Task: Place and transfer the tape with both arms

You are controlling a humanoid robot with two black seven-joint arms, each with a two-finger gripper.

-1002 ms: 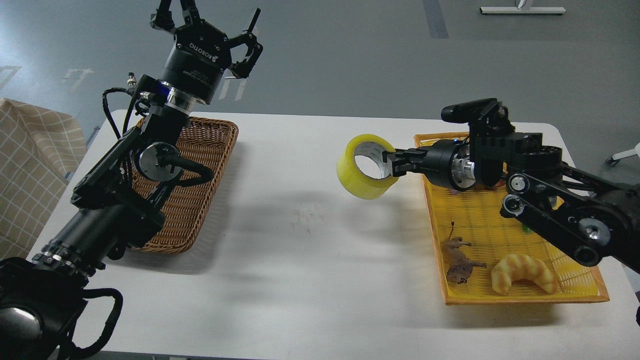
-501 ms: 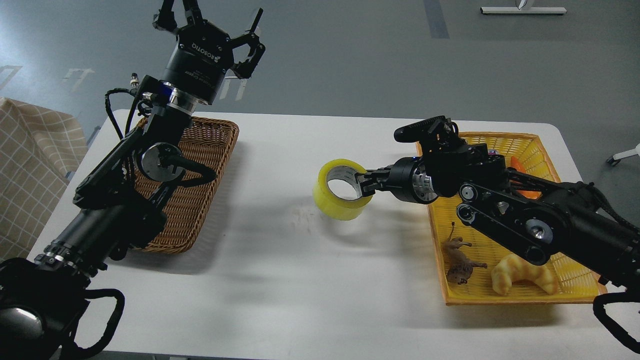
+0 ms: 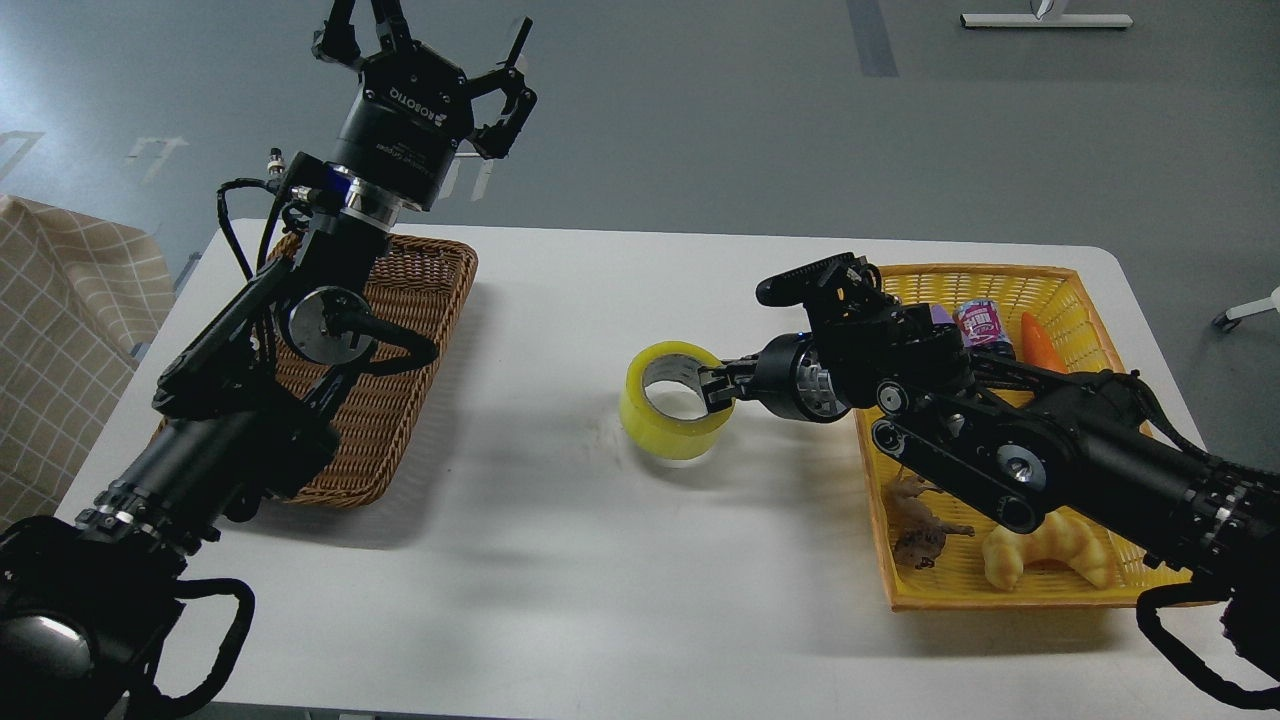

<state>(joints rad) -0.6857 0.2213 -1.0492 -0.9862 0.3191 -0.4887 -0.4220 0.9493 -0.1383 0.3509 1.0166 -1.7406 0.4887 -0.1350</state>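
The yellow tape roll [image 3: 665, 428] with a grey-white core is at the middle of the white table [image 3: 560, 560], at or just above its surface. My right gripper [image 3: 716, 388] is shut on the roll's right wall, one finger inside the core and one outside. My right arm reaches in from the right over the yellow basket [image 3: 1040, 590]. My left gripper [image 3: 430, 40] is raised high at the back left above the wicker basket [image 3: 400, 400], with its fingers spread open and nothing in it.
The yellow basket holds a croissant toy [image 3: 1050, 550], a brown animal figure [image 3: 920, 535], a small can [image 3: 985, 322] and an orange carrot-like toy [image 3: 1040, 340]. A checked cloth [image 3: 60, 340] lies off the table's left edge.
My right gripper has carried the tape left and down from beside the yellow basket to the table's middle. My left arm has shifted only slightly.
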